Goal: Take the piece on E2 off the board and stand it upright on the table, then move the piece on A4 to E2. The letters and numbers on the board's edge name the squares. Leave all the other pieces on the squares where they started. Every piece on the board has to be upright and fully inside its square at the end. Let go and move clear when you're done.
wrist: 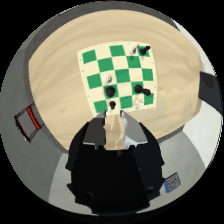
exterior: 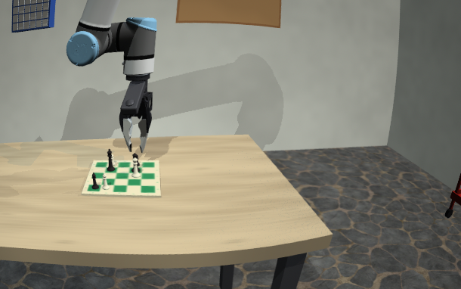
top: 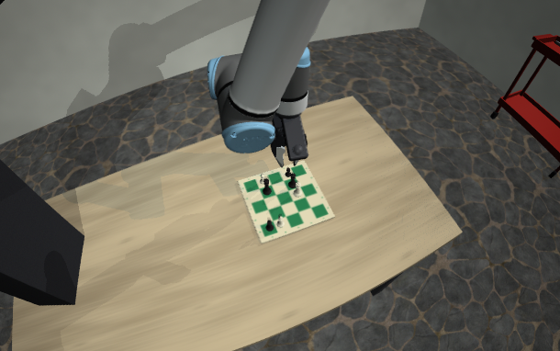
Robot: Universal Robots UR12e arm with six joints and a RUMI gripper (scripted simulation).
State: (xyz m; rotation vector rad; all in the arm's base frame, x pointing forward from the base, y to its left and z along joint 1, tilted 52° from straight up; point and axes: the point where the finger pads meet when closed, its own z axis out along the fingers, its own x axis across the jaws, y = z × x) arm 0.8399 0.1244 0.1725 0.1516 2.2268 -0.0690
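Note:
The board (top: 331,216) (exterior: 113,195) (wrist: 82,65) lies on the table. The small black piece (top: 288,173) (wrist: 112,104) stands upright on E2, in the row nearest the robot; black and white pieces partly hide it in the exterior view. The white piece (top: 280,221) (exterior: 106,184) (wrist: 133,49) stands upright on A4, beside the corner black piece. My gripper (top: 288,164) (exterior: 136,151) (wrist: 113,110) points down above the board's robot-side edge, near and above the E2 piece. Its jaws are partly apart with nothing between them.
Black pieces stand on A5 (top: 270,225) (exterior: 94,182), D4 (top: 267,187) (exterior: 110,164) and D2 (top: 293,182) (wrist: 110,92). White pieces stand on C2 (top: 297,190) (exterior: 135,169) and E4 (top: 263,178). A dark box (top: 41,239) is at the table's far left in the top view.

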